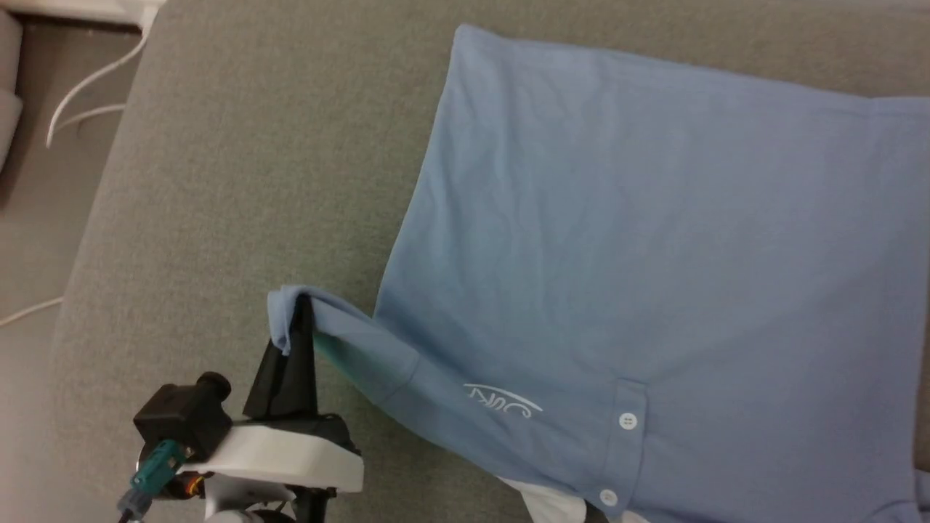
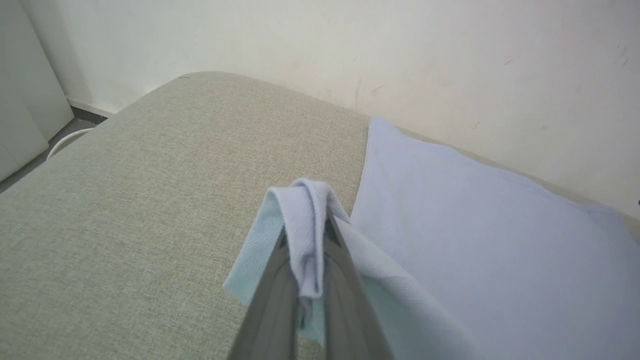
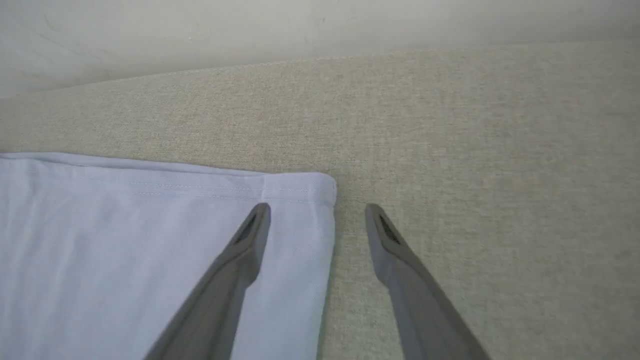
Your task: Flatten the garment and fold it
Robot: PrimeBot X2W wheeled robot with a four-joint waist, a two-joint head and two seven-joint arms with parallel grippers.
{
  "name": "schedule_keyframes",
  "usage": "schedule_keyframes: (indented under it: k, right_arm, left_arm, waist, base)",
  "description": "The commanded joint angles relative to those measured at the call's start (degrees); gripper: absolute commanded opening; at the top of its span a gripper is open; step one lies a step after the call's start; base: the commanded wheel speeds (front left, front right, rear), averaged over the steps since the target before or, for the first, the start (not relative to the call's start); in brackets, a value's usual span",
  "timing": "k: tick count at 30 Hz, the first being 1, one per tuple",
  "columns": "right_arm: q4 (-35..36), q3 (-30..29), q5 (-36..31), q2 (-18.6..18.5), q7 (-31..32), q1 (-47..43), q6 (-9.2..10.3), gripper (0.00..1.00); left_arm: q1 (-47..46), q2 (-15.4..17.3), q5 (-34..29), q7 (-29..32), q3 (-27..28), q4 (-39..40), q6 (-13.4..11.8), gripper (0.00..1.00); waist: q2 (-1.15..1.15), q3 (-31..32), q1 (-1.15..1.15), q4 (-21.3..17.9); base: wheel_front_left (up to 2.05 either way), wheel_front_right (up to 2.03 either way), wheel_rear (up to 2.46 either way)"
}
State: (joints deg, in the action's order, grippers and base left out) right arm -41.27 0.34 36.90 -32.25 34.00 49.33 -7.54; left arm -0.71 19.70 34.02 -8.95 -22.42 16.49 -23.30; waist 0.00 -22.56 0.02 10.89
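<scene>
We are looking at the light blue polo shirt, which is lying face up and mostly flat over the right part of the grey upholstered surface. Its hem is running close to the far edge and its white collar is reaching the near edge. The white script logo and two white placket buttons are showing near the collar. The shirt's sleeve is stretching out toward the surface's left edge. The left gripper is pinching the sleeve's cuff between its closed fingers, and a fold of cloth is draping over the tips. In the right wrist view, the right gripper is hanging with its fingers spread wide and gripping nothing, straddling a hem corner: one finger is over the cloth and the other over bare upholstery. We cannot tell whether they are touching down. A pale wall is rising just behind the far edge, and white cables are trailing over the floor past the left edge.
</scene>
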Motion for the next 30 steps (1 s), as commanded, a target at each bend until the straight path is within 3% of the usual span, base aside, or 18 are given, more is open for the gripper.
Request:
schedule_keyframes:
  k: [1,11,12,13,14,21,26,30]
  right_arm:
    - [-0.85,0.77,0.19,0.01,2.02,1.62,0.05,1.0]
    - [-6.03,4.2,-0.83,1.34,14.18,6.66,0.05,1.0]
    - [-6.56,4.82,-1.2,1.39,15.73,6.53,0.05,0.45]
    - [-7.07,5.35,-1.65,1.39,16.97,6.28,0.05,0.29]
    - [-7.96,5.65,-2.04,1.38,18.51,5.96,0.05,0.0]
    - [-9.23,6.01,-3.03,2.22,21.79,5.61,0.05,0.0]
    - [-2.48,9.95,-3.98,0.2,16.46,5.19,0.05,0.0]
    - [6.32,14.55,-2.46,-3.91,12.9,2.56,0.05,0.0]
  left_arm:
    - [-1.14,-0.42,-0.77,-0.51,-0.2,0.31,0.33,0.0]
    - [-2.96,-1.34,-1.11,-1.25,-1.07,-0.53,0.84,0.0]
    - [-3.05,-1.38,-1.11,-1.29,-1.1,-0.68,0.85,0.0]
    - [-3.13,-1.44,-1.1,-1.32,-1.15,-0.83,0.87,0.0]
    - [-3.25,-1.51,-1.05,-1.35,-1.2,-1.03,0.93,0.0]
    - [-3.38,-1.3,-0.9,-1.63,-1.04,-2.3,1.09,0.0]
    - [-2.27,-0.64,-0.52,-1.16,-0.68,-3.34,0.71,0.0]
    - [-0.65,0.44,-0.01,-0.42,0.04,-3.8,0.17,0.0]
  waist:
    - [0.0,-4.48,-0.02,3.18]
    - [0.0,-7.3,-0.02,3.7]
    - [0.0,-7.3,-0.02,3.68]
    - [0.0,-7.25,-0.02,3.67]
    - [0.0,-7.12,-0.02,3.69]
    - [0.0,-4.51,-0.02,3.63]
    - [0.0,-0.01,-0.02,2.6]
    - [0.0,4.25,-0.02,0.95]
  base:
    - [0.0,0.0,0.0]
    - [0.0,0.0,0.0]
    - [0.0,0.0,0.0]
    - [0.0,0.0,0.0]
    - [0.0,0.0,0.0]
    - [0.0,0.0,0.0]
    - [0.0,0.0,0.0]
    - [0.0,0.0,0.0]
